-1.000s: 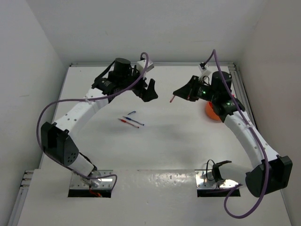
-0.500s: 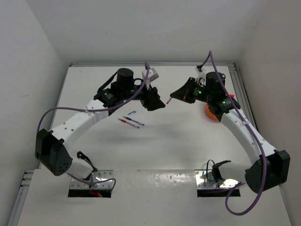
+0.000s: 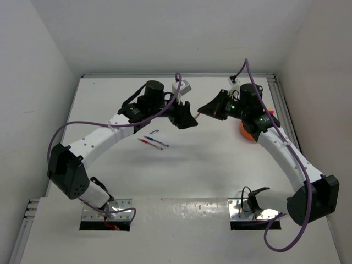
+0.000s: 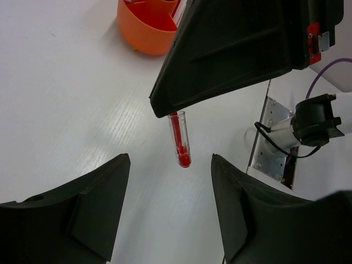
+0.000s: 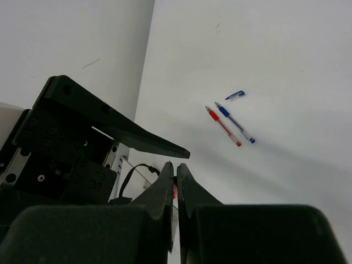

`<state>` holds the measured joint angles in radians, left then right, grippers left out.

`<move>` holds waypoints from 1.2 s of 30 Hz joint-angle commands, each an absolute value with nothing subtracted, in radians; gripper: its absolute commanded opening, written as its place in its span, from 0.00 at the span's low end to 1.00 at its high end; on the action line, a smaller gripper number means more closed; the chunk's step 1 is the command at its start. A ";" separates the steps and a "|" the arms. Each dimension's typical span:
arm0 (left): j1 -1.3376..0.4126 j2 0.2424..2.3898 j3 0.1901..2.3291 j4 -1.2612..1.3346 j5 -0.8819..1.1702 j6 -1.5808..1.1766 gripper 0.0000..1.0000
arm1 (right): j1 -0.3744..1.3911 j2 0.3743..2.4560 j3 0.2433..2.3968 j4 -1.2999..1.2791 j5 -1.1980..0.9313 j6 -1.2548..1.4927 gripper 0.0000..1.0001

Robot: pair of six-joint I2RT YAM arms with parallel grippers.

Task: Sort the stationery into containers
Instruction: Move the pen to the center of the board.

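My right gripper (image 3: 204, 110) is shut on a red pen (image 3: 197, 116) cap and holds it above the back middle of the table. In the left wrist view the red pen (image 4: 180, 144) cap sticks out of the right gripper's black fingers (image 4: 220, 60). Its end reaches just level with the tips of my left gripper (image 4: 169, 165). That gripper is open and its fingers do not touch the cap. My left gripper (image 3: 190, 122) faces the right one. The orange bowl (image 3: 248, 132) sits behind the right arm; the bowl (image 4: 144, 27) holds some items.
A red pen (image 3: 147, 143), a blue pen (image 3: 158, 141) and a small blue cap (image 3: 153, 132) lie on the table left of centre. The right wrist view shows the same red pen (image 5: 223, 126), blue pen (image 5: 235, 122) and cap (image 5: 235, 95). White walls enclose the table.
My left gripper has swung right toward the held red pen cap and its jaws have narrowed. The right gripper has shifted slightly left, still shut on the cap.
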<state>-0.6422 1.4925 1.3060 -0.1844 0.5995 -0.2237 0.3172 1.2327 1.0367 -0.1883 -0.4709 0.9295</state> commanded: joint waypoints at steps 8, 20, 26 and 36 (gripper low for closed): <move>-0.667 1.516 1.364 -0.129 0.584 -0.250 0.63 | 0.325 1.223 1.042 -0.130 -0.457 0.965 0.00; -0.683 1.542 1.404 -0.143 0.584 -0.232 0.52 | 0.331 1.226 1.026 -0.126 -0.462 0.965 0.00; -0.684 1.552 1.404 -0.161 0.581 -0.213 0.28 | 0.331 1.224 1.034 -0.127 -0.454 0.954 0.00; -0.655 1.531 1.385 -0.184 0.581 -0.195 0.00 | 0.330 1.227 1.048 -0.135 -0.451 0.930 0.21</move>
<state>-0.6716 1.5543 1.3628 -0.1852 0.5686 -0.2100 0.3241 1.2331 1.0241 -0.1616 -0.4553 0.9489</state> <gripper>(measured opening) 0.189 0.165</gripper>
